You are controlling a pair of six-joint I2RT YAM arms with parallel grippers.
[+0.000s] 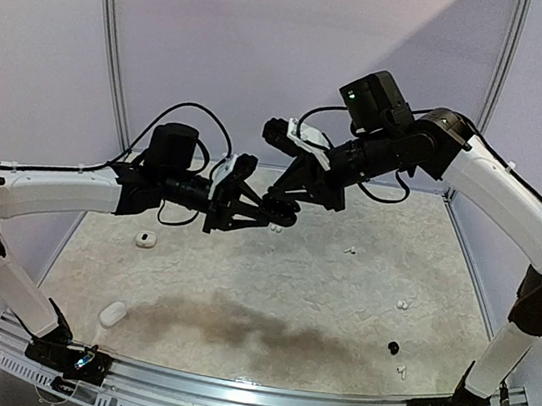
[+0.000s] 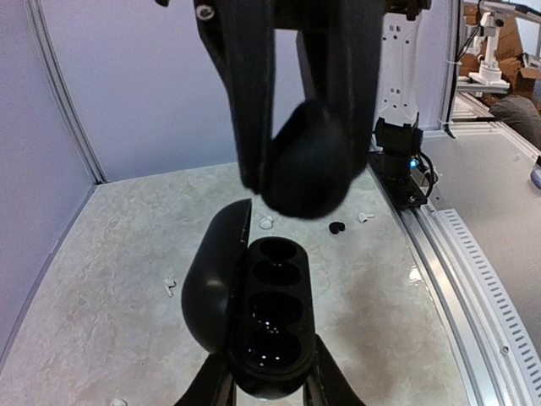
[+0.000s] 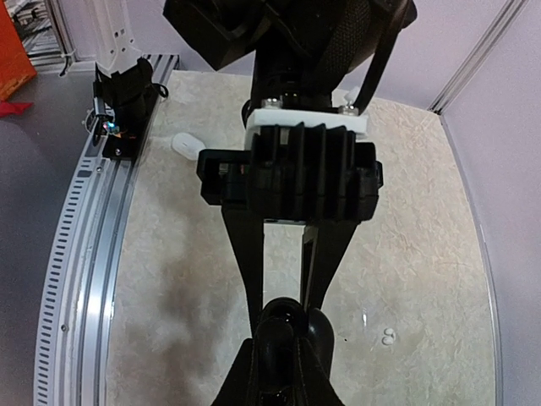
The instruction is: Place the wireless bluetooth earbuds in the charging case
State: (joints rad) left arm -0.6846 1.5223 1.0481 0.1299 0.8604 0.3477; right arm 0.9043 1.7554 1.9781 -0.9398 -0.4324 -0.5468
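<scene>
Mid-air, left end effector (image 1: 264, 220) clamps open charging case (image 2: 272, 326) lengthwise; right end effector (image 1: 286, 204) pinches black earbud (image 2: 306, 167).

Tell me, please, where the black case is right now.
The black case, lid open, sits in the left gripper, raised over the table's far middle, just under the right gripper.

Black case (image 2: 272, 326) bottom cut by edge; dark blob (image 2: 308, 165) at right jaws blurred; loose buds (image 1: 400, 304) tiny.

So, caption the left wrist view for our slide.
Left end effector holds the open black case beneath the right end effector.
</scene>
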